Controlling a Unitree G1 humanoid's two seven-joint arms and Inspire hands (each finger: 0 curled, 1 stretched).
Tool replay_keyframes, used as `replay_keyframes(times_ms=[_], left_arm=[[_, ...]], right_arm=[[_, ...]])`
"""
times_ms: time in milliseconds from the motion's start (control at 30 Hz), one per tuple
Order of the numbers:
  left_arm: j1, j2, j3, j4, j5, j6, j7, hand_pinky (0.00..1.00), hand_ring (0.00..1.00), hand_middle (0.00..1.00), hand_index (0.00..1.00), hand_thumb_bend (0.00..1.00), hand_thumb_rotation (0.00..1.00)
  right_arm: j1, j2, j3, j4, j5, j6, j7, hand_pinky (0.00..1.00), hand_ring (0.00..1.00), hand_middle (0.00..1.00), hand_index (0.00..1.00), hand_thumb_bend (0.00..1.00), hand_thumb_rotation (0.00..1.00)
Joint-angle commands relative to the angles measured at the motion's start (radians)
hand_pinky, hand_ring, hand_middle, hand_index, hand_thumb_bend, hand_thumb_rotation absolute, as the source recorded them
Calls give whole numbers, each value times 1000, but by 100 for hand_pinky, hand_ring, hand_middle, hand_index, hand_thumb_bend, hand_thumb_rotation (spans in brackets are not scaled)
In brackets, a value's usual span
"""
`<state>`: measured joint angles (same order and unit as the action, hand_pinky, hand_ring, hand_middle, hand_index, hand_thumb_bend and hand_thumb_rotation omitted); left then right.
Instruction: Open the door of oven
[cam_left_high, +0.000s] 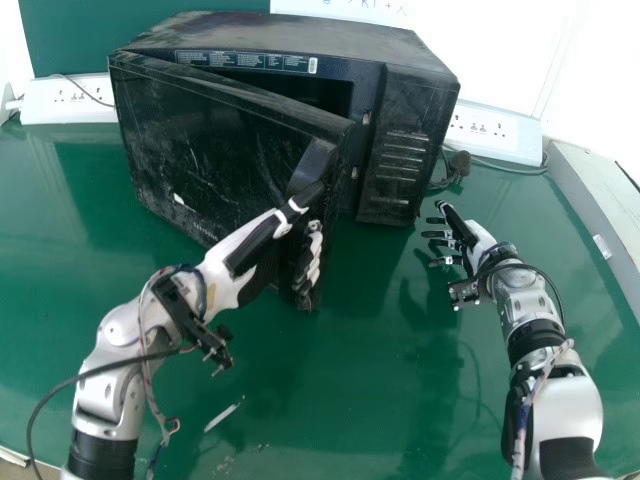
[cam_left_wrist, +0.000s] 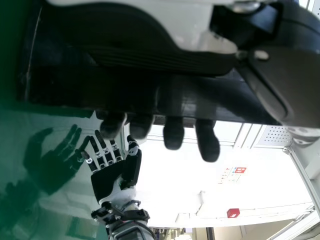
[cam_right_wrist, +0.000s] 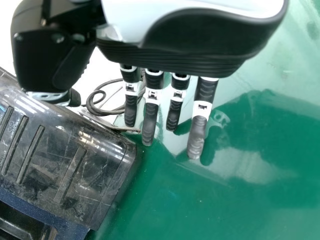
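Left fingers (cam_left_high: 313, 245) grasp the oven's (cam_left_high: 405, 130) open door (cam_left_high: 205, 150).

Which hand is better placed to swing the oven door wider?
The left hand, I'd judge: its fingers reach round the ajar door's free edge, while the right hand is clear of it.

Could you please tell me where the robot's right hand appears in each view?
Head view: right hand to the right of the oven, over the table.
Left wrist view: farther off, beyond the fingers of the left hand.
Right wrist view: close up, fingers extended over the table beside the oven's corner, near the cord.
Shared landmark: the green table.
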<state>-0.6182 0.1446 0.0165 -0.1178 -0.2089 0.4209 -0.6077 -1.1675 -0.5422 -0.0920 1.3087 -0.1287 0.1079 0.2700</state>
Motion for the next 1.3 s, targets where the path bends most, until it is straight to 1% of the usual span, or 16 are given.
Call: replay_keyframes(times_ms=[0, 100, 233, 300, 367, 533, 633, 667, 733, 767, 833, 900, 1000, 1033, 1133, 1267], left_arm=[[9, -15, 7, -43, -56, -15, 14, 1, 4, 8, 9, 79, 95], [28, -10, 1, -47, -51, -38, 12, 1, 4, 8, 9, 77, 96], [44, 3, 12, -62, -70, -42, 2, 0, 4, 8, 9, 76, 97], [54, 16, 13, -73, -70, -48, 1, 0, 4, 8, 10, 75, 98], [62, 31, 13, -75, -78, -50, -11, 0, 4, 8, 10, 76, 98], [73, 59, 11, -95, -86, -53, -8, 1, 5, 9, 10, 81, 97], [86, 73, 18, -111, -86, -64, -8, 0, 4, 8, 10, 82, 97], [91, 81, 21, -121, -91, -56, -10, 0, 4, 8, 10, 83, 97], [101, 98, 29, -150, -114, -17, -13, 0, 4, 8, 10, 84, 95], [104, 108, 33, -164, -126, -2, -14, 0, 4, 8, 10, 85, 95], [111, 123, 45, -183, -149, 6, -17, 0, 4, 8, 10, 83, 96], [112, 134, 59, -199, -181, 30, -15, 0, 3, 7, 9, 82, 94], [113, 149, 73, -221, -230, 79, -14, 0, 3, 7, 8, 82, 93], [118, 153, 76, -232, -241, 93, -10, 0, 3, 6, 8, 82, 92], [130, 167, 85, -268, -264, 136, 4, 0, 2, 6, 7, 82, 93], [138, 175, 95, -286, -281, 160, 15, 0, 2, 6, 6, 83, 93]], right_arm=[[64, 17, 8, 43, -13, 57, 14, 59, 67, 70, 83, 63, 100], [65, 17, 12, 43, -17, 53, 12, 59, 67, 70, 83, 62, 100], [65, 16, 17, 43, -21, 51, 17, 63, 70, 70, 83, 62, 100], [64, 17, 15, 43, -19, 54, 14, 62, 70, 71, 83, 61, 100], [65, 17, 13, 43, -17, 53, 11, 60, 68, 71, 82, 62, 100], [67, 16, 9, 43, -14, 50, 15, 63, 69, 71, 83, 62, 100], [67, 17, 12, 43, -16, 48, 16, 61, 68, 70, 82, 61, 100], [66, 17, 12, 43, -17, 50, 17, 60, 68, 71, 82, 61, 100], [66, 16, 10, 44, -16, 54, 12, 60, 68, 71, 82, 61, 100], [65, 16, 10, 44, -16, 57, 10, 61, 69, 71, 82, 62, 100], [63, 16, 10, 44, -16, 60, 8, 62, 70, 72, 83, 62, 100], [65, 15, 11, 43, -16, 55, 9, 61, 69, 71, 83, 62, 100], [67, 12, 7, 45, -14, 51, 17, 61, 68, 71, 83, 62, 100], [67, 12, 10, 45, -17, 49, 18, 62, 70, 72, 83, 62, 100], [66, 12, 14, 44, -20, 49, 21, 62, 69, 71, 82, 62, 100], [65, 13, 17, 44, -21, 49, 22, 62, 69, 71, 82, 62, 100]])
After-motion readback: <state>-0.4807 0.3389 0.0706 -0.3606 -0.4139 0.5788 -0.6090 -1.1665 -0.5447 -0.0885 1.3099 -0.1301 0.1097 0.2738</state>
